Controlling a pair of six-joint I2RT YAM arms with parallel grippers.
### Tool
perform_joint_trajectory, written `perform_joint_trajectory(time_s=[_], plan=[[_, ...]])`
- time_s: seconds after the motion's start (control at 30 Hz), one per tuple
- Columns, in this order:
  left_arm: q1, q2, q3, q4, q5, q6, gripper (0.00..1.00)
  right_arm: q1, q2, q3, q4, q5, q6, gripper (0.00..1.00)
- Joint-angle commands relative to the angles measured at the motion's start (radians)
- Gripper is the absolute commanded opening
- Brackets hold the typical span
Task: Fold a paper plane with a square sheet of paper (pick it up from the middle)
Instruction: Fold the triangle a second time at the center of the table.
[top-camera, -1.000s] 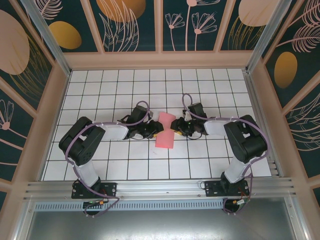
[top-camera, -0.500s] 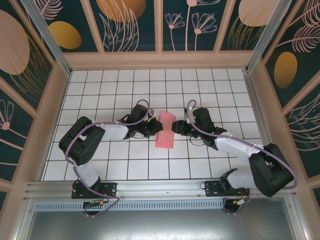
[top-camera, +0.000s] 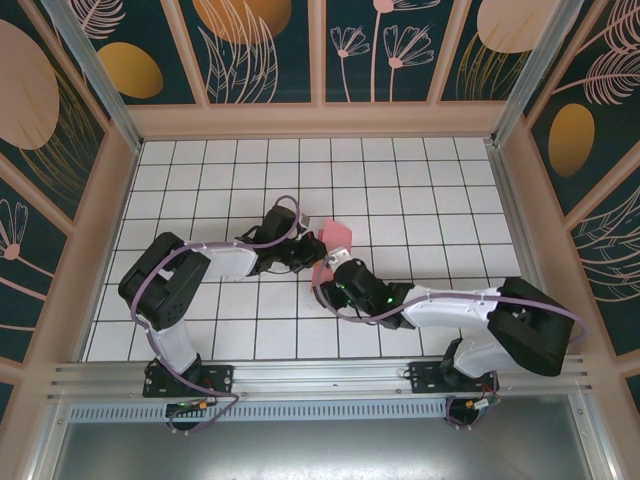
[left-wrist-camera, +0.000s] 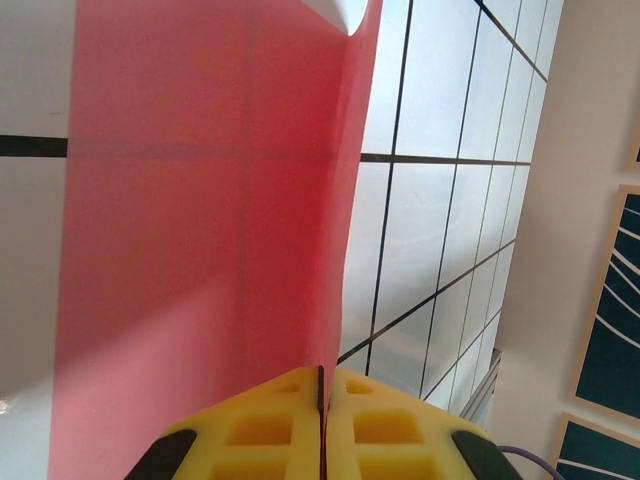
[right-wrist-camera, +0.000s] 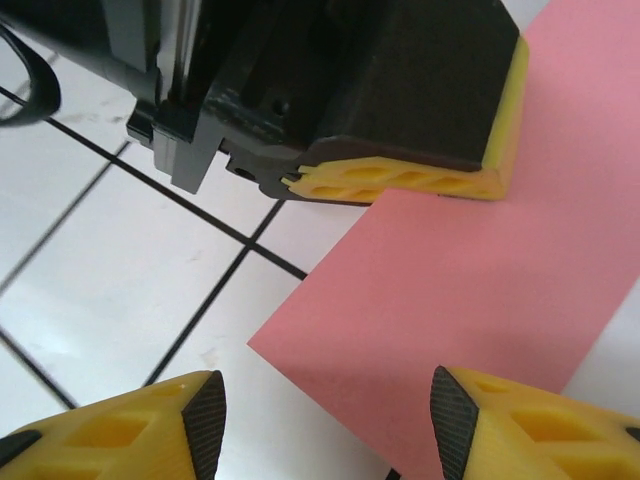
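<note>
Since a second ago our right tool (top-camera: 330, 285) has swung round to the near end of the folded pink paper (top-camera: 338, 237), jaws spread, while our left tool (top-camera: 308, 258) pinches its left edge at the middle of the worktop (top-camera: 200, 200), so we judge another fold is being set up.

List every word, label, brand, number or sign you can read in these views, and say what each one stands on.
None: no text can be read anywhere.
The thin salmon-pink sheet of paper is plain.
The left gripper and the right gripper carry no marks.
The white gridded table bears black lines, no figures.
The dark teal wall panels show leaves and flowers, no lettering.
</note>
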Motion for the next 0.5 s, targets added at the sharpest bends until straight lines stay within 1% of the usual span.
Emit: perform_joint_trajectory(time_s=[0.0, 0.1, 0.2, 0.33, 0.4, 0.47], plan=[[0.007, 0.018, 0.021, -0.011, 0.015, 0.020, 0.07, 0.037, 0.065, 0.059, 0.029, 0.193, -0.076, 0.60], [0.006, 0.021, 0.020, -0.012, 0.019, 0.021, 0.07, 0.060, 0.117, 0.103, 0.014, 0.260, -0.082, 0.60], [0.007, 0.020, 0.021, -0.011, 0.021, 0.021, 0.08, 0.066, 0.168, 0.137, -0.012, 0.266, -0.087, 0.59], [0.006, 0.022, 0.020, -0.012, 0.022, 0.021, 0.08, 0.088, 0.200, 0.162, -0.039, 0.320, -0.091, 0.57], [0.007, 0.022, 0.020, -0.013, 0.023, 0.021, 0.08, 0.090, 0.197, 0.162, -0.045, 0.327, -0.083, 0.55], [0.007, 0.022, 0.018, -0.012, 0.023, 0.021, 0.08, 0.090, 0.189, 0.159, -0.049, 0.325, -0.077, 0.51]])
